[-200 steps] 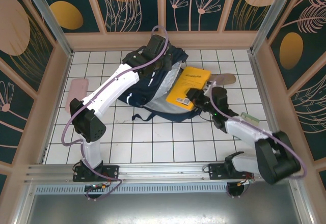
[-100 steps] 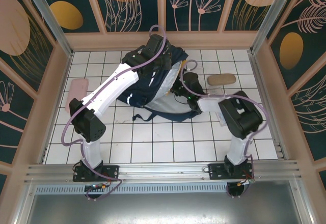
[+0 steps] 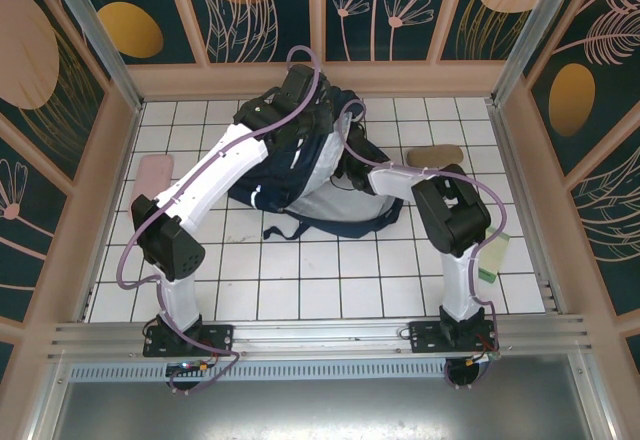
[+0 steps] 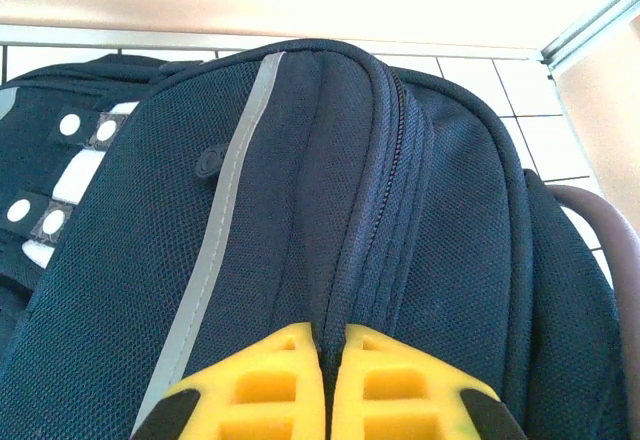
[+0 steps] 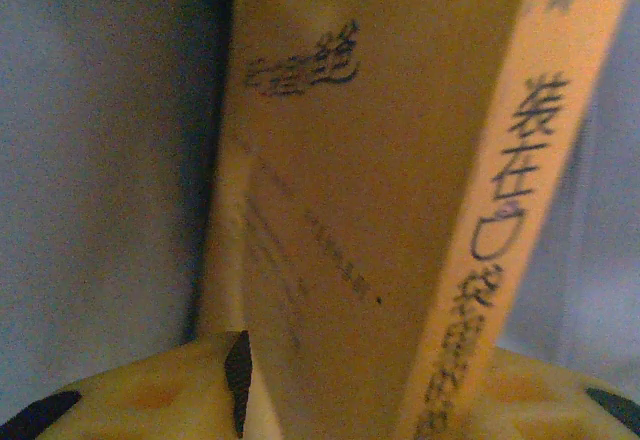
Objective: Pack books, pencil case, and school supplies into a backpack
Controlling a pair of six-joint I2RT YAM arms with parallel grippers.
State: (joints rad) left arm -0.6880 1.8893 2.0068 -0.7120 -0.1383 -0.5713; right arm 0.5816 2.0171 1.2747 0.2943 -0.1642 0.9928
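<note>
Two grippers of mine are at the backpack (image 3: 272, 188), which lies by the middle of the table's (image 3: 330, 270) far edge, its dark straps trailing toward the near side. My left gripper (image 4: 325, 365) is at the bag's top, on the far side. Its yellow fingers (image 4: 250, 390) are pressed together on a raised fold of navy fabric just beside the zipper line. A grey reflective stripe runs up the cloth to one side of that fold. My left arm stretches diagonally from the near left corner to reach it.

My right gripper (image 5: 330, 385) is down in the bag's open mouth on its right side, where pale lining shows. The yellow book (image 5: 380, 180) stands on end between its fingers (image 5: 140, 400), with the spine and its dark printed characters turned toward the wrist camera and pale lining on either side. A narrow dark gap shows between one finger and the cover. I cannot tell whether the jaws are pinching the book or standing loose around it.

Around the bag, the tan pouch (image 3: 432, 154) lies toward the far right corner, apart from the backpack. The pink case (image 3: 153, 175) lies by the left edge. The green item (image 3: 492, 258) lies by the right edge, partly behind my right arm.
</note>
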